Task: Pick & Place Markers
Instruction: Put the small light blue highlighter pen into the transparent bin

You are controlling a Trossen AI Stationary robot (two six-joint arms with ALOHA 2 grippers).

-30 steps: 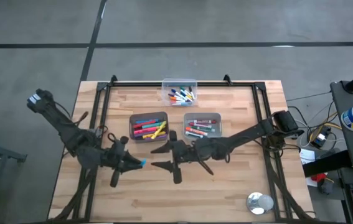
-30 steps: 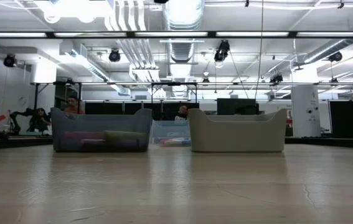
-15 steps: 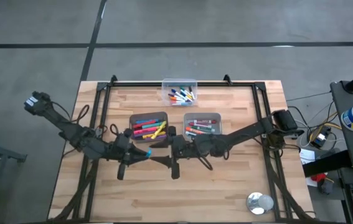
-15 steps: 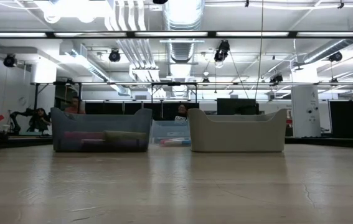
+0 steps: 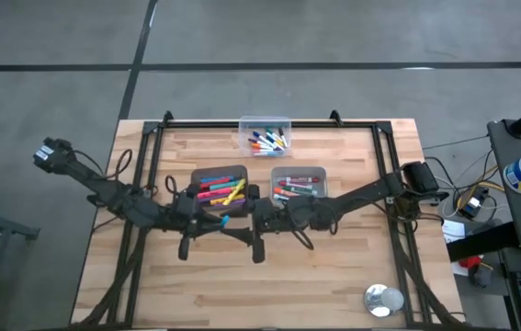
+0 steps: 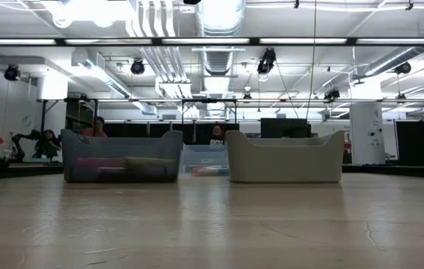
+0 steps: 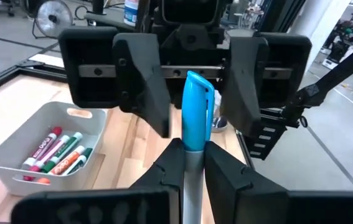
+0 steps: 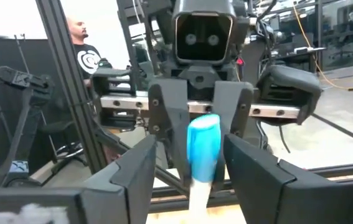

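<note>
Above bench centre, just before dark bin of markers (image 5: 219, 188): left pincer (image 7: 188, 163) clamped on white-barrelled blue-capped marker (image 7: 196, 107), cap pointing into right pincer (image 5: 239, 228), spread wide either side, not gripping.

Both arms reach inward over the table's middle, wrists level, grippers facing each other nose to nose. Left gripper (image 5: 216, 223) is clamped on a blue-capped marker (image 7: 197, 112), cap pointing forward. Right gripper (image 5: 240, 228) stands with fingers spread, flanking the marker's cap without touching it.
</note>
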